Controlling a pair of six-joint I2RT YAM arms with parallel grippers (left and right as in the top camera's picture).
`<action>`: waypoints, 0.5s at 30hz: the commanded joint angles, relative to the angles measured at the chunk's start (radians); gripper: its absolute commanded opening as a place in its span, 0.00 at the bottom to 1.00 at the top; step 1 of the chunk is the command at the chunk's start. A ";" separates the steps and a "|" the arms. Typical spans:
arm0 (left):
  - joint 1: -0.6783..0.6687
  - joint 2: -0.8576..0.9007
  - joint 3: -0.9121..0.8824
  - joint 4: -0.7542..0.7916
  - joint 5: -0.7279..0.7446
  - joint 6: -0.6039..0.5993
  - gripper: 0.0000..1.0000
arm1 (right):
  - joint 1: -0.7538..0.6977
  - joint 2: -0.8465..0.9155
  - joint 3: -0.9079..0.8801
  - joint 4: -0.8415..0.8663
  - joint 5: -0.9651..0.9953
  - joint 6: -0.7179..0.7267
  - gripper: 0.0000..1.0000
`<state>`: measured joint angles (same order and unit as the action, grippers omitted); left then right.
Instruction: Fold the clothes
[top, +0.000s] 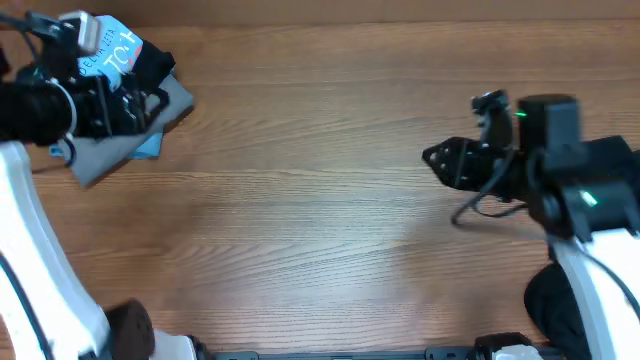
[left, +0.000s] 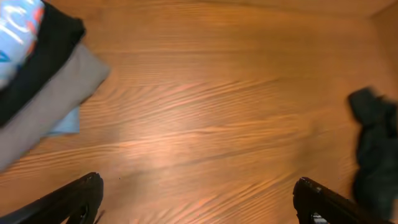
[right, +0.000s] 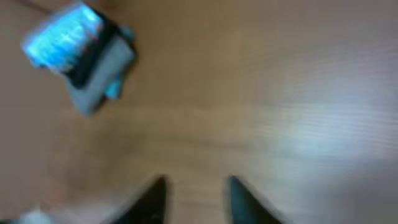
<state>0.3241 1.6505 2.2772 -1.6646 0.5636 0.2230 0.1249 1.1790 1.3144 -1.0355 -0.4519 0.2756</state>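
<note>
The clothes lie as a folded stack at the table's far left corner: a sky-blue T-shirt (top: 112, 50) with white print on top, a black garment (top: 157, 64) under it, then a grey one (top: 140, 135), and a light-blue one lowest. The stack also shows in the left wrist view (left: 43, 93) and, blurred, in the right wrist view (right: 78, 53). My left gripper (top: 145, 105) hovers over the stack; its fingers (left: 199, 199) are spread wide and empty above bare wood. My right gripper (top: 435, 157) is far to the right, with its fingers (right: 196, 199) apart and empty over bare table.
The wooden table (top: 320, 220) runs between the two arms. A dark rounded shape (top: 555, 305) sits at the lower right by the right arm's base. A dark blurred shape (left: 376, 143) shows at the right edge of the left wrist view.
</note>
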 joint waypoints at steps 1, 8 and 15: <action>-0.111 -0.188 0.008 -0.007 -0.255 -0.081 1.00 | -0.002 -0.133 0.076 0.029 0.088 -0.023 0.61; -0.281 -0.401 0.008 -0.025 -0.506 -0.256 1.00 | -0.002 -0.237 0.076 0.080 0.111 -0.016 1.00; -0.282 -0.489 -0.010 -0.022 -0.505 -0.286 1.00 | -0.002 -0.213 0.076 0.037 0.111 -0.014 1.00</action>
<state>0.0517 1.1572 2.2795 -1.6913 0.0967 -0.0086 0.1249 0.9546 1.3766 -0.9920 -0.3573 0.2584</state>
